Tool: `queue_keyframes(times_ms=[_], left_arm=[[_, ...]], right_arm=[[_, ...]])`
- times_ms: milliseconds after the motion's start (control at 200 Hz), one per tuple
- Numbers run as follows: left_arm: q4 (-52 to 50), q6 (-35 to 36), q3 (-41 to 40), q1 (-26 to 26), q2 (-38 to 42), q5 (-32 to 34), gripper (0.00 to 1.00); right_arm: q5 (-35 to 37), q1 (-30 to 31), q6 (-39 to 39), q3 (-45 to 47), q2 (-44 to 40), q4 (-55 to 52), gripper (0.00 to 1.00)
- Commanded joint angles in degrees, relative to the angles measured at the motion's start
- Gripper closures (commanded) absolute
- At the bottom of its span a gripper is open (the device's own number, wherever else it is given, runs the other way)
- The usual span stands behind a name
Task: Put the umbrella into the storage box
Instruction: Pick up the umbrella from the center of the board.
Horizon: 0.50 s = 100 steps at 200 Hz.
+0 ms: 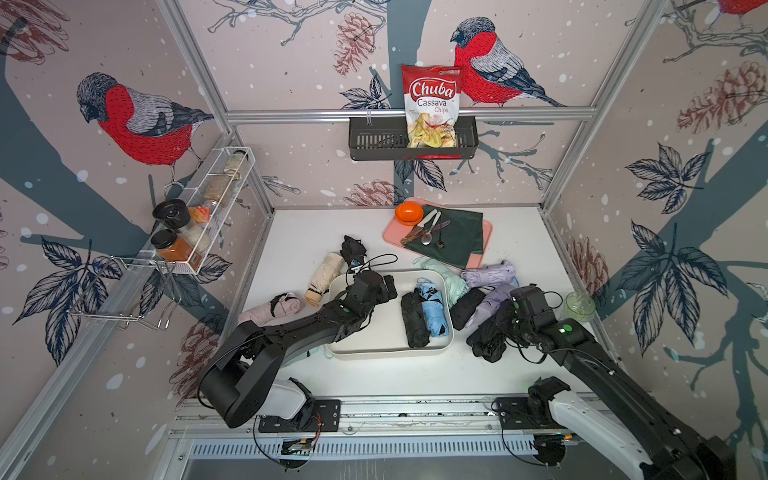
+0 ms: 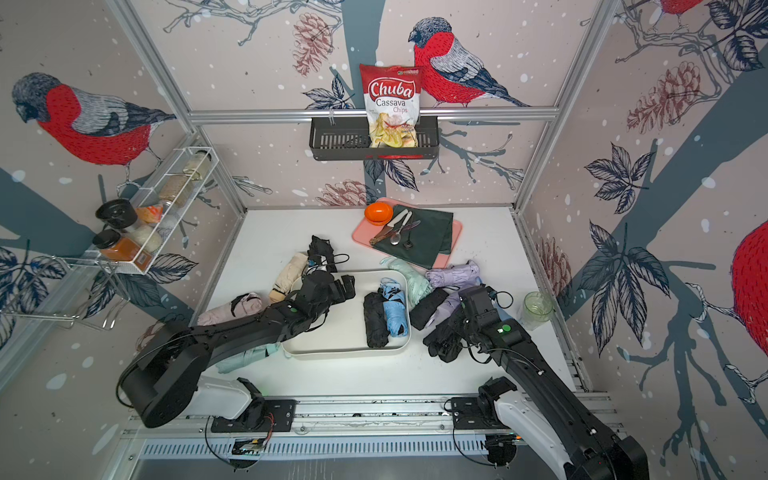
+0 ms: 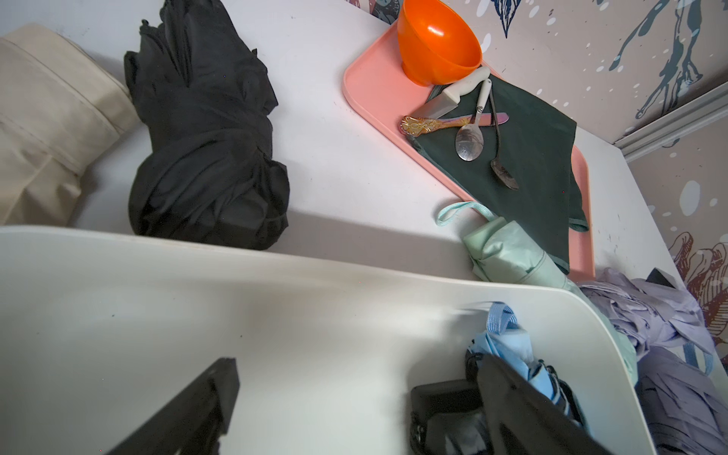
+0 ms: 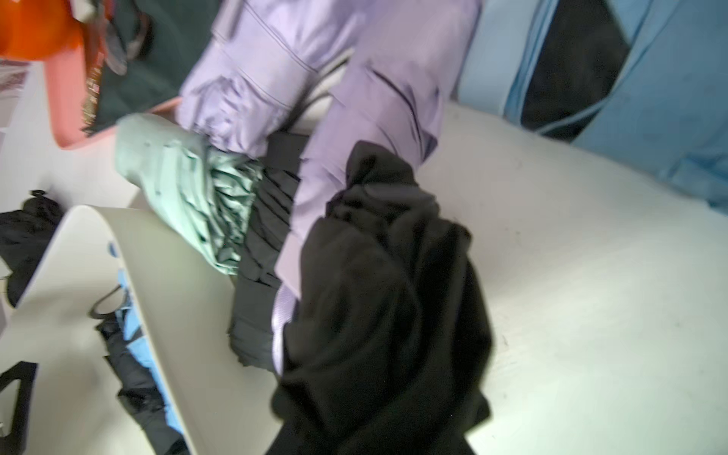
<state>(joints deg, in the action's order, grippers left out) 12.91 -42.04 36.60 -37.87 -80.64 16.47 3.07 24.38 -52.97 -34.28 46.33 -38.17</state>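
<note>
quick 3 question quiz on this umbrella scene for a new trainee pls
1. How many umbrellas lie inside the box?
2. True or false: the left gripper is shut on an umbrella.
3. The bowl on the pink tray is: A orange, B green, C white.
Key:
1. Two: the black umbrella and the blue umbrella.
2. False: it is open and empty over the box.
3. A.
</note>
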Motion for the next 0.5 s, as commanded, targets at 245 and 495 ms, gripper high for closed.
queue_keyframes(times_ms=[245, 495], left_arm=[[0.62, -1.98, -0.28, 2.85, 1.77, -4.38, 0.02], [-2.09, -3.44, -0.74, 6.09, 4.87, -5.87, 0.01]], right_arm=[[2.73, 8.69, 9.88, -16.60, 8.63, 2.01, 0.76], [3.86, 19.64, 15.69, -29.37, 25.10, 6.33, 0.76]])
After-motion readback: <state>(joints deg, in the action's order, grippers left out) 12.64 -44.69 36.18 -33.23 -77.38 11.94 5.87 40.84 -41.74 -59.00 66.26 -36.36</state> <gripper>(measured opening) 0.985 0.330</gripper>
